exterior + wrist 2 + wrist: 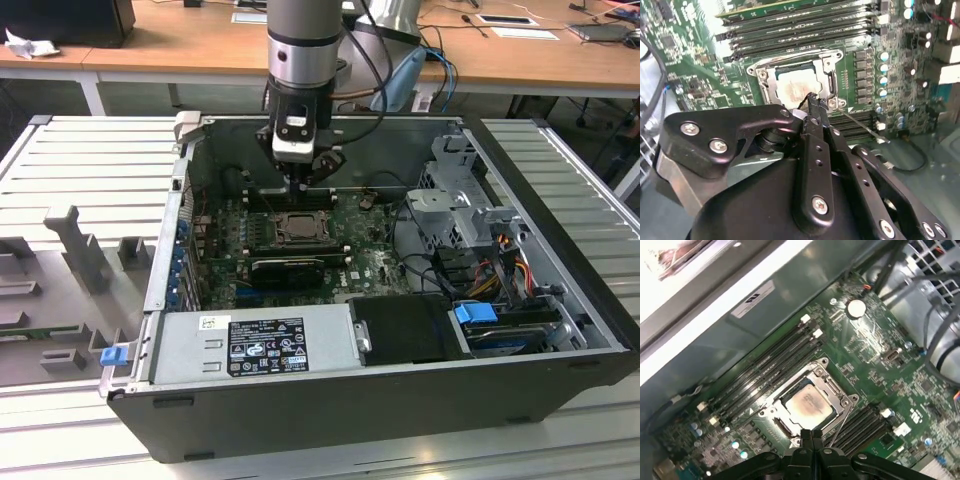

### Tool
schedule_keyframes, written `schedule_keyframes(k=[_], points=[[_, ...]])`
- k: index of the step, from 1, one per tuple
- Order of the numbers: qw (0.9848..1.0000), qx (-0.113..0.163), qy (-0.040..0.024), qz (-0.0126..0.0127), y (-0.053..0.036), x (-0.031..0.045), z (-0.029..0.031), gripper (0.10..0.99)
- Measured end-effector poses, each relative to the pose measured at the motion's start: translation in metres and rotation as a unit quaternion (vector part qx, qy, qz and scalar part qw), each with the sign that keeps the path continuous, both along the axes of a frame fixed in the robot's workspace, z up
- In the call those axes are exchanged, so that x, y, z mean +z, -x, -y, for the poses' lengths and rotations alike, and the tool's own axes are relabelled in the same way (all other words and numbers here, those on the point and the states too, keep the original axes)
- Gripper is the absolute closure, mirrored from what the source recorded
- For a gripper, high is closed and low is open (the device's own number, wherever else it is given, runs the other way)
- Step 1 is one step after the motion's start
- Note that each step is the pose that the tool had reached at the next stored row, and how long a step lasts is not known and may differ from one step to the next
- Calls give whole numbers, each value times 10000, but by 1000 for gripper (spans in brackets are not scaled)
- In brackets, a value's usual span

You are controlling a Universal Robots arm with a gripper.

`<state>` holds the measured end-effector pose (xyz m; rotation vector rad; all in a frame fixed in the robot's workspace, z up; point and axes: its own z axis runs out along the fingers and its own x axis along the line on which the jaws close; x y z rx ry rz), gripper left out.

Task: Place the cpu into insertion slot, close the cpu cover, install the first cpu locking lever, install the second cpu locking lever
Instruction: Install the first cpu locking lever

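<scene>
Item: open computer case (330, 410), lying on a ribbed metal table (100, 150), with the green motherboard (370, 265) sitting flat on its floor.

Tool (303, 192): the arm is reaching down into the far half of the case. In both wrist views the tool (812, 100) (812, 432) is showing its two fingers pressed together with no gap between them. The fingertips are sitting at the edge of the insertion slot (275, 230). Whether they are touching metal there cannot be told.

Cpu (794, 86) (807, 405): it is lying flat inside the insertion slot, its pale, slightly stained top facing up.

Cpu cover (827, 75) (832, 387): the silver frame is lying down around the chip, which is showing through its square window.

Locking lever (860, 125) (839, 424): a thin wire rod is angling away from the socket corner just beside the fingertips, over the board. Whether it is latched cannot be told.

Memory slots (805, 27) (765, 372): long dark rows are running along the far side of the socket.

Coin cell (856, 307): a round silver battery is sitting on the board, well apart from the socket.

Memory module: a thin board is sitting in more memory slots just near of the socket.

Power supply (250, 340): a grey box is filling the near edge of the case, toward the exterior view's left.
</scene>
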<state>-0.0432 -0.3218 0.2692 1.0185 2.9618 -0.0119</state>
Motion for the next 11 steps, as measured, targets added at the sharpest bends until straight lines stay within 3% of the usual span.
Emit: schedule_keyframes(k=[5,10,11], points=[[9984,558,0,0,0,-8,0,980],[9925,1223,1,0,0,-16,0,980],[9905,1377,0,0,0,-18,0,980]])
